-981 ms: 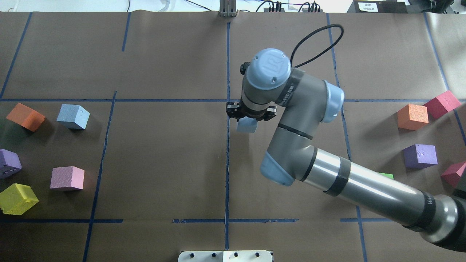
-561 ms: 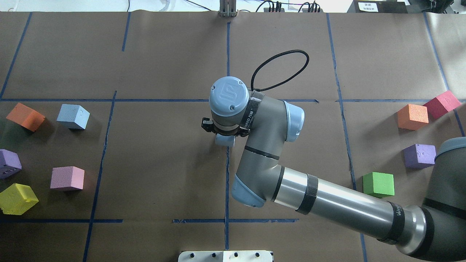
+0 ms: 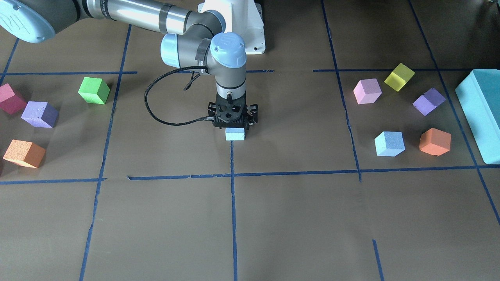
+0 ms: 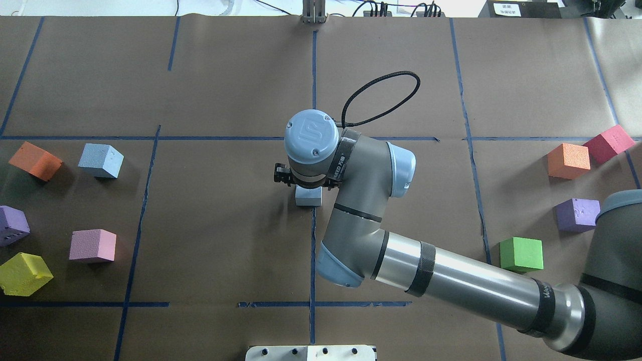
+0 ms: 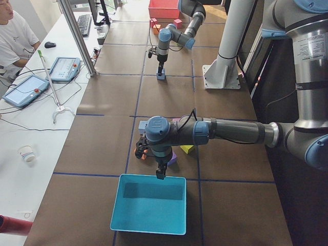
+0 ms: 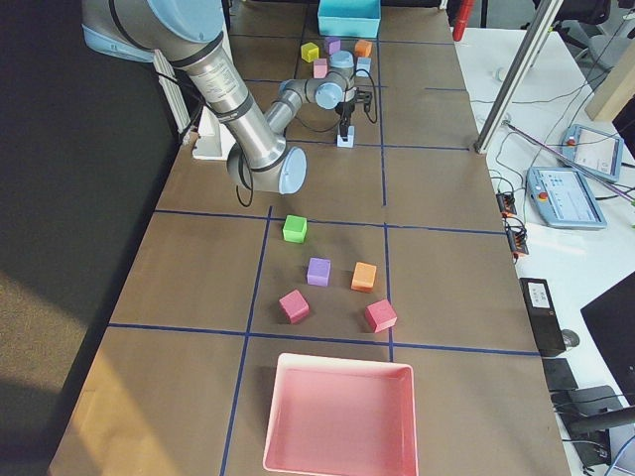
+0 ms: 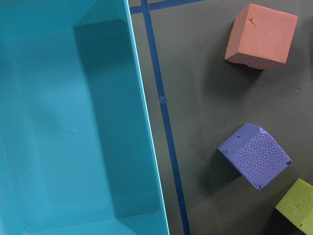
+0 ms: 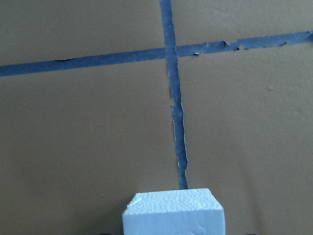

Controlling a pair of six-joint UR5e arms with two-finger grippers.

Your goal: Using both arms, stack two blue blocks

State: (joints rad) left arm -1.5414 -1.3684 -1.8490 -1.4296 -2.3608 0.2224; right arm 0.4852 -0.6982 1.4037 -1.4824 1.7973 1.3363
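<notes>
My right gripper [image 3: 234, 128] points straight down at the table's centre, letting go of the paler blue block [image 3: 234, 134], which sits at or just above the paper beside the blue centre tape line. The block also shows in the overhead view [image 4: 308, 196] and at the bottom of the right wrist view [image 8: 173, 213]. The second, deeper blue block [image 4: 101, 160] lies among other cubes on the table's left side, also seen from the front [image 3: 389, 143]. My left gripper [image 5: 160, 175] hangs over the teal box's near rim; I cannot tell whether it is open or shut.
The teal box [image 7: 142, 122] stands at the table's left end, with orange [image 7: 261, 34], purple [image 7: 254, 155], yellow [image 4: 22, 274] and pink [image 4: 93, 245] cubes near it. Green [image 4: 521, 254], purple, orange and red cubes lie on the right. A pink tray [image 6: 342, 361] stands at the right end.
My right arm has swung left to the centre line and lowered, and its gripper is letting go of the pale blue block. The green cube has come into view.
</notes>
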